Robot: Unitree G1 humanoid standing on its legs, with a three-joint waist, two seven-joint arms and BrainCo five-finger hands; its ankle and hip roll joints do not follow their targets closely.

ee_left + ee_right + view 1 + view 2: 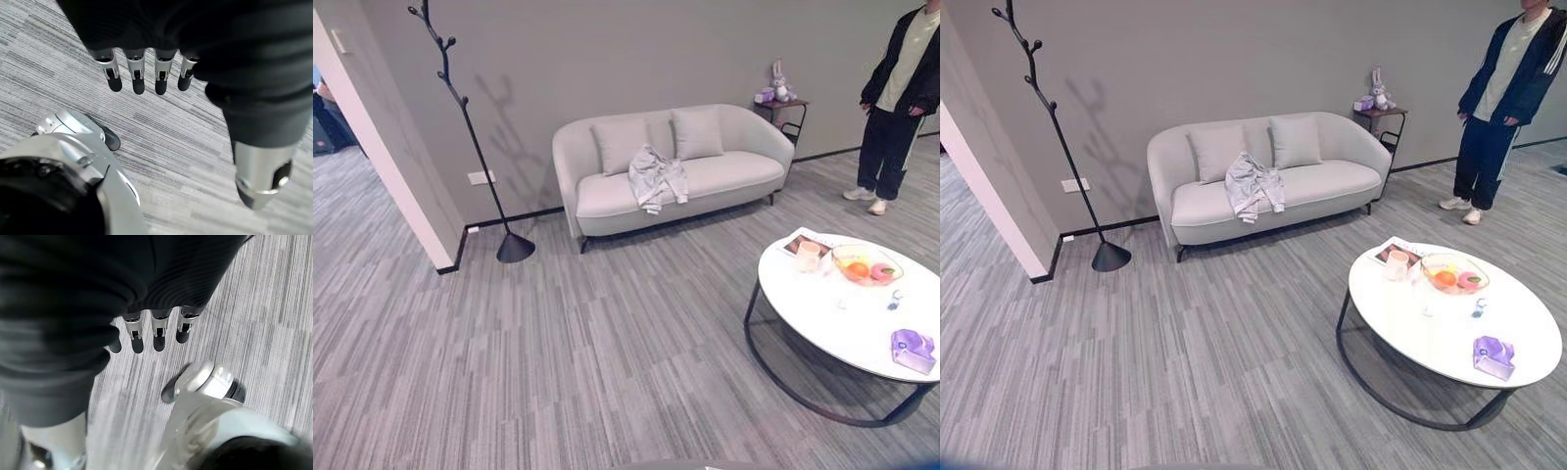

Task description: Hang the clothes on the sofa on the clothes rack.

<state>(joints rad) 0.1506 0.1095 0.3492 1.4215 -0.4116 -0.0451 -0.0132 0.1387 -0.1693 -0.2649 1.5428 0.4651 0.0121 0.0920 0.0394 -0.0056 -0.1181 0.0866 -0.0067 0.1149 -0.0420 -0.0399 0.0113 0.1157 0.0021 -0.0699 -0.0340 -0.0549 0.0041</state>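
A light grey garment (657, 178) lies crumpled over the front edge of the seat of a pale grey sofa (744, 147) against the far wall. A black branch-shaped clothes rack (470, 137) with a cone base stands to the sofa's left, bare. In the left wrist view my left hand (146, 73) hangs over the carpet with fingers straight and nothing in it. My right hand (156, 330) in the right wrist view also hangs with straight fingers, holding nothing.
A round white coffee table (832, 328) on a black ring frame stands at the right, with a fruit bowl (867, 264), a cup and a purple item. A person (899, 98) stands at the far right. A small side table (781, 106) carries a toy rabbit. A wall corner (401, 186) juts out at the left.
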